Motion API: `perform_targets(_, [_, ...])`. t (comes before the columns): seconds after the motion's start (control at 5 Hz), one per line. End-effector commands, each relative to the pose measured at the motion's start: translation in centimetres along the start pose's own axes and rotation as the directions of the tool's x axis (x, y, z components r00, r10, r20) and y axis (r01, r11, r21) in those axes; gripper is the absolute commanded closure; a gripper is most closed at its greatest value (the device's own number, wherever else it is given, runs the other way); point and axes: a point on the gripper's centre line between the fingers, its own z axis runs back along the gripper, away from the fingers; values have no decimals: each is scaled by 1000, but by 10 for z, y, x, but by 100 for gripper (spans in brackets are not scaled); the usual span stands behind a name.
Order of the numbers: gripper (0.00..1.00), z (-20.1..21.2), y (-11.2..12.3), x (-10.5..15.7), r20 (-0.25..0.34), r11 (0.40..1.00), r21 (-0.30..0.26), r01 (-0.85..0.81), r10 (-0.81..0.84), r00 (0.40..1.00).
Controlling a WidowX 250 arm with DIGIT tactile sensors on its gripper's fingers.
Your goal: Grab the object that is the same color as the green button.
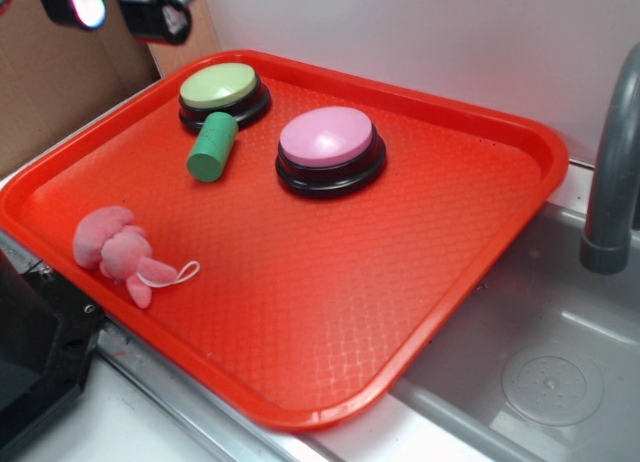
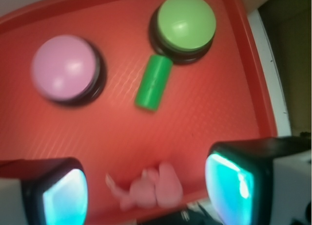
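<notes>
Hand raised above the tray, target block not yet gripped.

The hand [image 2: 146,191] hangs wide and empty high over the red tray [image 1: 500,132], giving a full view for choosing. The green block [image 1: 212,147] lies on its side at the far left, one end touching the green button [image 1: 222,90]; the pink button [image 1: 330,147] sits to its right, the pink toy [image 1: 115,252] near-left.

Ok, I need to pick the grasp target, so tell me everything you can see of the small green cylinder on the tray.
The small solid green cylinder block looks matte and plain, with flat round ends. It lies on its side on the red textured plastic tray, one end against the black base of the pale-green domed button, the other pointing away from it. Nothing grips it.
</notes>
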Motion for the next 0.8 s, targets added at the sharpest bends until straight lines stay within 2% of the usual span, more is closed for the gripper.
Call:
perform_targets(0.0, [0, -42, 2, 29, 129, 964, -53, -261, 266, 955])
perform_targets(0.4, [0, -90, 12, 45, 123, 923, -118, -366, 379, 917])
perform_targets(0.6, [0, -103, 20, 47, 101, 904, -127, -409, 422, 901])
